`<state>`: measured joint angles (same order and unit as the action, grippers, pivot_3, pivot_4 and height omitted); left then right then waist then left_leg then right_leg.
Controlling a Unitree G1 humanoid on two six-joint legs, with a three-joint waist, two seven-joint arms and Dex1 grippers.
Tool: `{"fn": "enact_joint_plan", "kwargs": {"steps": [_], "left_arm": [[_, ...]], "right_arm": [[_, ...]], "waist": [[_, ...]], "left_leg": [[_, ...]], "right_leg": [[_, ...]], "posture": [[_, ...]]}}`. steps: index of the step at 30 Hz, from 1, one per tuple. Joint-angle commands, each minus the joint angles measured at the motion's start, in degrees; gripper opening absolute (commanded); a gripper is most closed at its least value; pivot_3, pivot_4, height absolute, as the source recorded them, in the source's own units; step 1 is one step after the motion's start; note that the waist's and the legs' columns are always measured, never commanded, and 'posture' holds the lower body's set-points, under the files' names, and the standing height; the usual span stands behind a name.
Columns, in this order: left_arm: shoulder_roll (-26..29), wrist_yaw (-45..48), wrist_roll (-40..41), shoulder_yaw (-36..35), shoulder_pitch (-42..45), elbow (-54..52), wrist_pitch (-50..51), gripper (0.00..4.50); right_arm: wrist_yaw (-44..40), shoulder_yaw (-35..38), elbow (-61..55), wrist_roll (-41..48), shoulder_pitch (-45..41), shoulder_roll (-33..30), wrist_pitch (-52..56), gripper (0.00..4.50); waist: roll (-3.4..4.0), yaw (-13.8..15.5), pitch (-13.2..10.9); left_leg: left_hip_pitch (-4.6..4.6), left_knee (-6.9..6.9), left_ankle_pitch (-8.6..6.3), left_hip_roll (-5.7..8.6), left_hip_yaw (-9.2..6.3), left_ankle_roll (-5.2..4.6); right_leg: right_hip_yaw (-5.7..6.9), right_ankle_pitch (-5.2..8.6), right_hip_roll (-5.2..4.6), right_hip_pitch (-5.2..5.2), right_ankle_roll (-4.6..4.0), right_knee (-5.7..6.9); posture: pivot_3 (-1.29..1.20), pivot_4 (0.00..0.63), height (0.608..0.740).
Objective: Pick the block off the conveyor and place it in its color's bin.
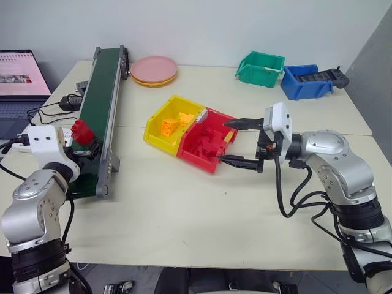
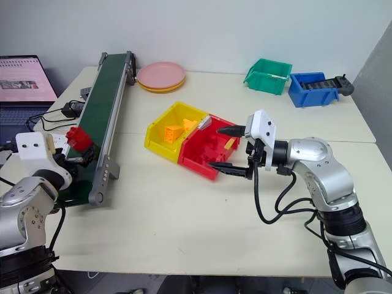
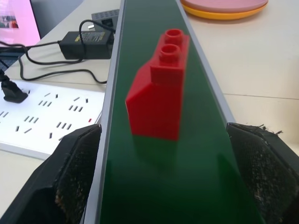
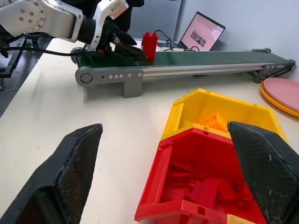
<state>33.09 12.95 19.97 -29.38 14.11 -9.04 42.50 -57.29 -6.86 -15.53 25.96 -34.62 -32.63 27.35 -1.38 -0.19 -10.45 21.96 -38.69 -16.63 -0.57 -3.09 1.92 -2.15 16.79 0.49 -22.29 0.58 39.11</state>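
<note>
The red block (image 3: 159, 88) stands upright on the green belt of the conveyor (image 1: 101, 98), at the left of the head view, studs up, near the belt's lower end. The left end effector (image 3: 163, 172) sits right behind it with its fingers (image 3: 74, 172) spread wide, one over each side rail, so the block stands ahead of the gap and untouched; that looks like a line-up for a straight pinch across its flat sides. In the middle of the frame, the red bin (image 1: 205, 142) lies on the bench (image 1: 184, 214), pressed against the yellow bin (image 1: 166, 122), red pieces already inside. The right end effector (image 1: 236, 142) hovers at the red bin's right edge, fingers wide apart and holding nothing, apparently parked clear of the drop zone.
</note>
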Motion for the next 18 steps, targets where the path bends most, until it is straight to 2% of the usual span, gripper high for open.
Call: {"fn": "enact_joint_plan", "kwargs": {"steps": [1,13,16,18], "left_arm": [[1.22,-0.93,-0.84,-0.44,0.13,-1.01,0.08,3.67],[-2.04,-3.17,-0.78,2.17,-3.24,-13.22,3.1,1.52],[-1.46,-3.38,-0.76,2.96,-2.35,-15.88,4.06,1.53],[0.14,-1.07,0.18,5.86,0.48,-17.61,4.5,1.53]], "right_arm": [[-0.03,0.74,-2.15,0.74,-0.31,-0.45,0.16,4.5],[-0.12,1.15,-2.12,1.16,-1.43,-0.24,0.46,4.5],[0.02,1.4,-2.32,1.33,-1.53,-0.27,0.61,4.5],[0.77,2.21,-2.96,1.33,-1.23,-0.71,0.97,4.5]], "waist": [[0.0,0.0,0.0],[0.0,0.0,0.0],[0.0,0.01,0.0],[0.0,0.06,0.0]], "left_leg": [[0.0,0.0,0.0,0.0,0.0,0.0],[0.02,0.0,0.0,0.01,0.0,0.0],[0.03,0.0,0.0,0.02,0.0,0.0],[0.02,0.0,0.0,0.02,0.0,0.0]], "right_leg": [[0.0,0.0,0.0,0.0,0.0,0.0],[0.02,0.0,-0.04,0.0,0.0,-0.01],[0.02,0.0,-0.04,0.0,0.0,-0.01],[0.02,0.0,-0.04,0.0,0.0,-0.01]], "posture": [[0.0,0.15,0.74],[0.0,0.15,0.74],[0.0,0.15,0.74],[0.0,0.15,0.74]]}}
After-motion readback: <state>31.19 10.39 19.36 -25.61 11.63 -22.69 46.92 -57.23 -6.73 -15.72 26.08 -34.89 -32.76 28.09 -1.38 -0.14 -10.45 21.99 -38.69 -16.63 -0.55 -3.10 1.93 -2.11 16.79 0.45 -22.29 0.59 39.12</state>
